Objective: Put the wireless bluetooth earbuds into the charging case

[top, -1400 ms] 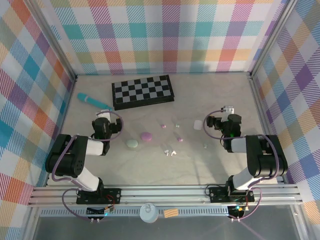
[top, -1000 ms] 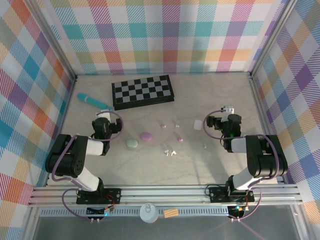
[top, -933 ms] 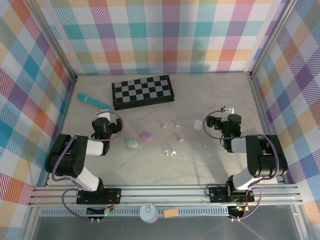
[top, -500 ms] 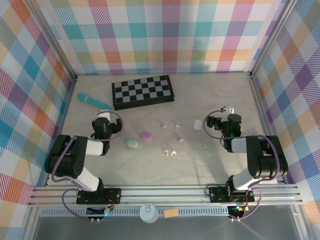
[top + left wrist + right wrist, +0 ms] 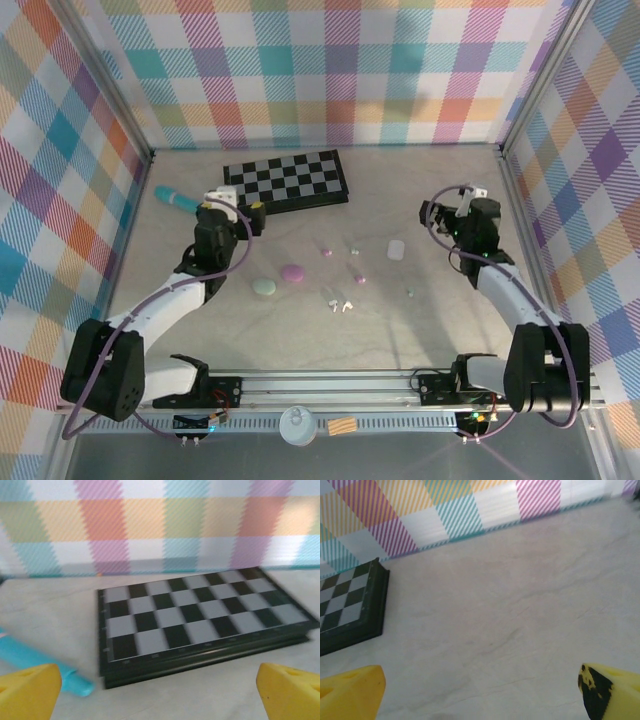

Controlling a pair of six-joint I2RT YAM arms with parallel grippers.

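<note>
Scanning top view: matte, marbled beige bench (image 5: pixel 420 340). The earbuds (image 5: pixel 338 303) are tiny glossy plastic buds strewn mid-bench. A white stemmed pair lies side by side, with a pink bud (image 5: pixel 326 252) and a pale green bud (image 5: pixel 410 292) well apart from it. Three smooth rounded cases sit near them: green case (image 5: pixel 264 287), pink case (image 5: pixel 293 271), white case (image 5: pixel 396 249). None touches a bud. A flat rectangular chessboard (image 5: pixel 287 183) and a teal pen (image 5: pixel 178 200) lie at the back. The left fingers (image 5: pixel 236 203) are beside the board's near-left corner; the right fingers (image 5: pixel 441 211) are beyond the white case.

Left wrist view: yellow tips at both lower corners, spread wide, nothing between. Board squares are black and grey in a dark frame.

Right wrist view: yellow tips likewise spread, over bare veined bench.
</note>
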